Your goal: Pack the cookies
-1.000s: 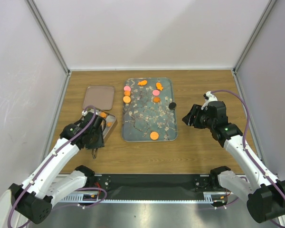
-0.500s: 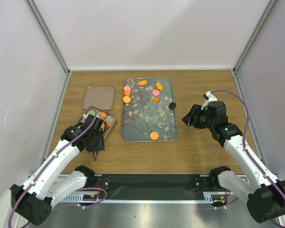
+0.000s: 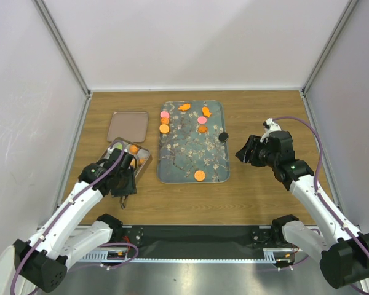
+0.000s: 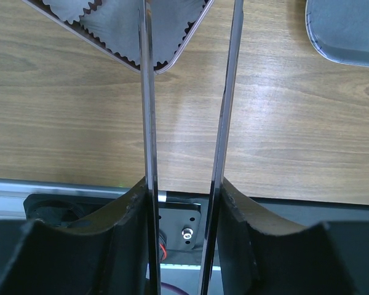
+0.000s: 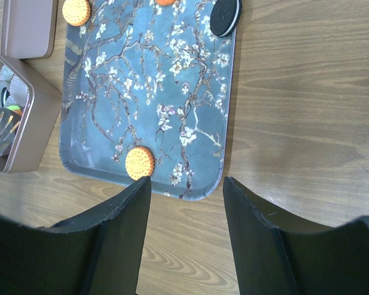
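Several cookies lie on the blue floral tray: pink and orange discs at its far left, orange fish shapes at the far edge, a black disc on the right rim, and one orange disc near the front, also in the right wrist view. The open square tin holds a green and at least two orange cookies. My left gripper holds thin metal tongs, blades apart and empty, tips at the tin's near corner. My right gripper is open and empty, right of the tray.
The tin's brownish-pink lid lies on the table behind the tin. Paper cups line the tin. White walls enclose the wooden table on three sides. The arm bases and a black rail run along the near edge.
My left arm with the tongs has drawn back slightly toward the near edge, uncovering more of the tin. The right arm and the cookies have not moved.
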Action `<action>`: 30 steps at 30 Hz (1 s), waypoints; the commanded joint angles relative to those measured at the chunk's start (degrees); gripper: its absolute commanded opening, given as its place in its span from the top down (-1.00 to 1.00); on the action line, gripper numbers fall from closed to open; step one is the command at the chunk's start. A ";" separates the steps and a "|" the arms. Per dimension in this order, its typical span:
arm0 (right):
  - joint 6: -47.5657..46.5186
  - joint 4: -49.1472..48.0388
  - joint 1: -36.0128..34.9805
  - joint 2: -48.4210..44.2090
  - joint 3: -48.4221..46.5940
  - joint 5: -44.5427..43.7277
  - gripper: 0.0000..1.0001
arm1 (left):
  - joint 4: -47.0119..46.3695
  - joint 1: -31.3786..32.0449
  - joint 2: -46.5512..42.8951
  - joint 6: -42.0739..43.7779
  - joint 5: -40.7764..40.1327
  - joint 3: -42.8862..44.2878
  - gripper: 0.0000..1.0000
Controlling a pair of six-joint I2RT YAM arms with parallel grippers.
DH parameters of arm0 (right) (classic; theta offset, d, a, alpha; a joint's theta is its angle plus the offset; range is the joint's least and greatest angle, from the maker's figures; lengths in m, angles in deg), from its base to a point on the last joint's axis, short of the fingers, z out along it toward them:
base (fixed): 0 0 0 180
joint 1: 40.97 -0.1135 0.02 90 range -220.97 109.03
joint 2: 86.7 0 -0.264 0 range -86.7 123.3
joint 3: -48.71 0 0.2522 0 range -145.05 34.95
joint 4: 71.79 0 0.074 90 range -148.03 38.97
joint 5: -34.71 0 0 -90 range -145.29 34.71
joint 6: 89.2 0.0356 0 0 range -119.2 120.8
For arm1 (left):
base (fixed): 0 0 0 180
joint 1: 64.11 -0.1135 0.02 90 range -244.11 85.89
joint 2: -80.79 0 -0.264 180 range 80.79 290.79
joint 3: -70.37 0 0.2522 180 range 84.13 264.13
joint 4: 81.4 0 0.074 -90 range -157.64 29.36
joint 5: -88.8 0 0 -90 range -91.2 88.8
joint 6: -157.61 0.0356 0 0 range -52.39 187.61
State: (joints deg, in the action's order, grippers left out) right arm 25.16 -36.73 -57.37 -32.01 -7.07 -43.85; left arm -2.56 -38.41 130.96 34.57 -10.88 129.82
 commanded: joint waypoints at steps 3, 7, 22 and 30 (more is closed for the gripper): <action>-0.19 -1.17 -0.30 -0.64 -0.17 0.16 -0.13 | -1.01 -0.47 -1.04 -0.36 1.06 -0.25 0.09; -0.19 -1.17 -0.30 -0.56 -0.17 0.07 -0.13 | -0.83 -0.47 -1.13 -0.27 0.88 -0.25 0.07; -0.19 -1.17 -0.38 -0.73 -0.17 0.33 -0.13 | 0.05 -0.47 -2.10 -0.80 0.71 -0.08 0.02; -0.19 -1.35 -0.21 -0.03 -0.17 -0.02 -0.13 | -0.13 -0.29 -1.05 0.34 1.50 6.05 0.03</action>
State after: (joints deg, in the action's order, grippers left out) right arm 25.16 -36.73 -57.42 -32.01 -7.07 -43.85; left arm -2.03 -38.41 129.92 34.57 -10.40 130.52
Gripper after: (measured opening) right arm 0.566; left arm 0.491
